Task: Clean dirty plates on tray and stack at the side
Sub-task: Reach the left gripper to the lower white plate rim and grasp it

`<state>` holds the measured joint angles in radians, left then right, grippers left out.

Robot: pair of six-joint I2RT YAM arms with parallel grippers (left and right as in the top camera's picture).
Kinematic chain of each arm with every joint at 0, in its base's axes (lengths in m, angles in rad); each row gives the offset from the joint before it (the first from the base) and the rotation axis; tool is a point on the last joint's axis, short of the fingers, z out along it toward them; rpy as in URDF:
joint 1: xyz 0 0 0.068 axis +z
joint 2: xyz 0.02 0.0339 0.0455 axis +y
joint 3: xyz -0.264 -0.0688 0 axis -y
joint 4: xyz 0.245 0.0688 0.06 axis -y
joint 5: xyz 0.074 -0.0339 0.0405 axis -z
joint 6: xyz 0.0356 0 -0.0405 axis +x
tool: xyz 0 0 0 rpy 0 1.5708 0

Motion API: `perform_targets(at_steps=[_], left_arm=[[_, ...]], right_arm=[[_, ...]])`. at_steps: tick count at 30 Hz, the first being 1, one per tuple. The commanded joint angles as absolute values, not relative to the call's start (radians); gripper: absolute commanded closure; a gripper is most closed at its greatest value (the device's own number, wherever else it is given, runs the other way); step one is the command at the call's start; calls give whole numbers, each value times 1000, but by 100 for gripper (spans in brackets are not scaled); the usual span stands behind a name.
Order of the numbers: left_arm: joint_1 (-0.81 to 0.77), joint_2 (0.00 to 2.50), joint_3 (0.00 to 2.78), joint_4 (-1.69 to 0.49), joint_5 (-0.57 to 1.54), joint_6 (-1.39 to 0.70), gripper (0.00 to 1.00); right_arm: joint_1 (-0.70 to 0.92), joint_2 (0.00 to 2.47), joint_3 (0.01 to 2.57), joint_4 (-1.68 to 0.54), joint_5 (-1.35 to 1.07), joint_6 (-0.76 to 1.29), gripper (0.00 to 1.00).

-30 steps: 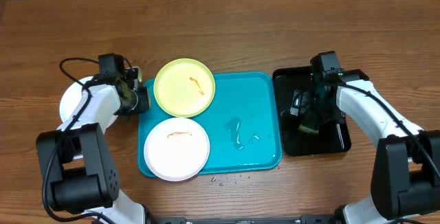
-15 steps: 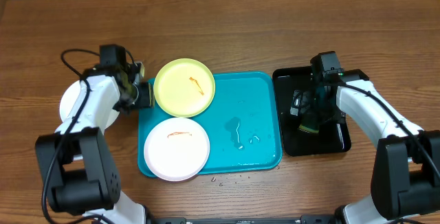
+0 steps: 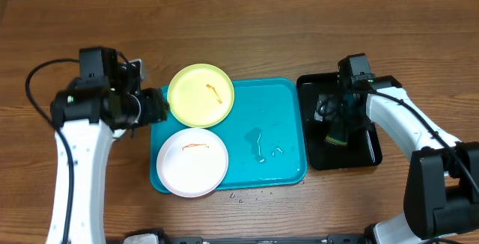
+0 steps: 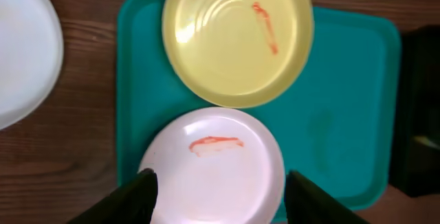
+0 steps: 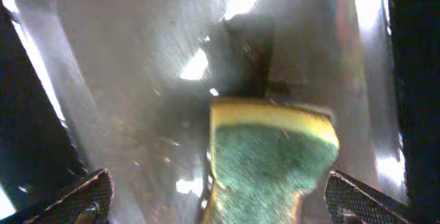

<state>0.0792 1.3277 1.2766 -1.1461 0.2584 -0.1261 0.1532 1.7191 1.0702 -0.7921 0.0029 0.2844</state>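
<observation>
The turquoise tray (image 3: 277, 124) holds two plates. A pale yellow-green plate (image 3: 200, 95) (image 4: 237, 38) with an orange smear overhangs its far left corner. A white plate (image 3: 192, 162) (image 4: 216, 162) with an orange smear lies at its near left corner. A third white plate (image 4: 20, 52) rests on the wood left of the tray; the left arm hides it in the overhead view. My left gripper (image 3: 159, 107) (image 4: 220, 200) hangs open above the tray's left edge, empty, its fingers straddling the smeared white plate from above. My right gripper (image 3: 337, 118) (image 5: 220, 196) is open.
A black glossy tray (image 3: 367, 150) stands right of the turquoise one, wet and shiny. A yellow-and-green sponge (image 3: 337, 134) (image 5: 271, 155) stands in it, between the right fingers and nearer the right one. Water drops (image 3: 258, 148) lie mid-tray and on the wood at its front edge.
My left gripper has opened, risen and swung away from the side plate toward the tray's left edge. The right arm has not moved.
</observation>
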Motion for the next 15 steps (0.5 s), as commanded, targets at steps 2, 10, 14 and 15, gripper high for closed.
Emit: perform_targets(at_steps=[2, 10, 14, 15], left_arm=[[13, 1220, 1248, -1186, 315, -158, 38], [-125, 1186, 1105, -1168, 303, -199, 36], [-146, 1186, 1042, -1116, 299, -236, 34], [-150, 1186, 1033, -1103, 287, -253, 32]], right_arm=[[155, 1698, 1064, -770, -20, 284, 0], [155, 1654, 1208, -1002, -42, 295, 7], [159, 1567, 1250, -1135, -47, 346, 22], [162, 1549, 1244, -1163, -47, 360, 32]])
